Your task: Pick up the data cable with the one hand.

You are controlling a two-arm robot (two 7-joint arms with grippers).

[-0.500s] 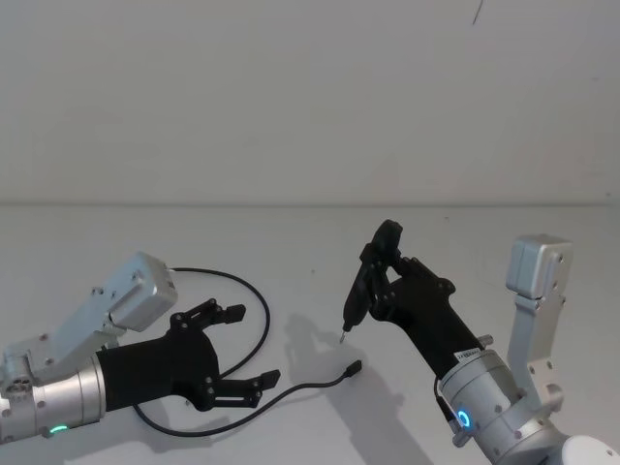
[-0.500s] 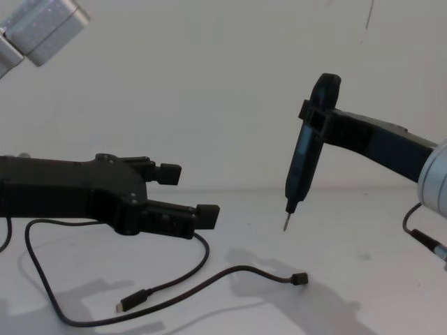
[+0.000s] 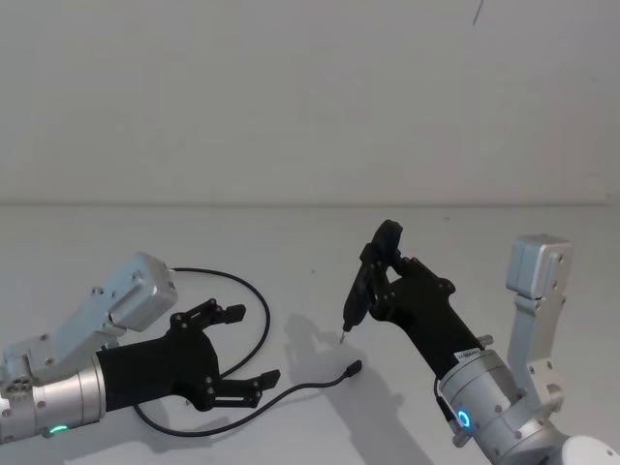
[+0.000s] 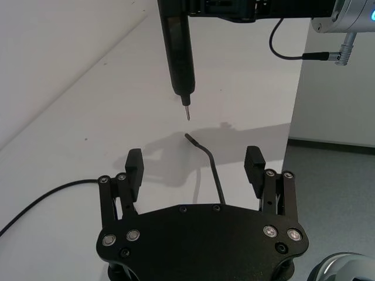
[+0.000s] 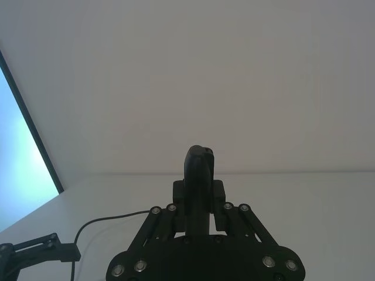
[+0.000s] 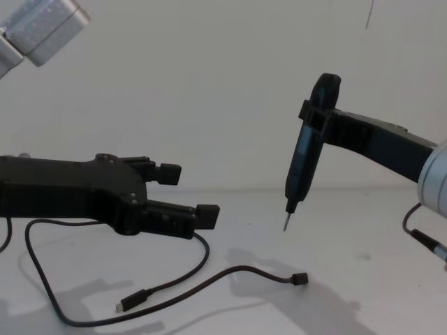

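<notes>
Left gripper (image 3: 254, 344): down in the lower left of the head view, reaching in from the left edge on its black forearm. Green ring light glowing on the silver wrist.
Left gripper's grasp: fingers spread wide apart, nothing between them, nothing held. In the chest view it hangs left of centre, off the table (image 3: 484, 252).
Data cable (image 3: 353, 369): flat on the white table, lower centre-left of the head view. It loops up and round behind the left gripper, passes under the spread fingers and runs out to the right.
Cable ends: one small plug lies lower centre, just right of the left gripper's fingertips. The chest view shows the second plug near the bottom edge, below that gripper.
Cable against gripper: in the left wrist view the cord lines up right between the two fingers, lower down on the table. No contact that I can see.
Pen-like tool (image 3: 368, 281): centre-right of the head view, tip pointing down, above the table and just above the cable's right-hand plug.
Right gripper (image 3: 381, 260): coming in from the lower right, fingers clamped tight on the upper part of the pen-like tool.
</notes>
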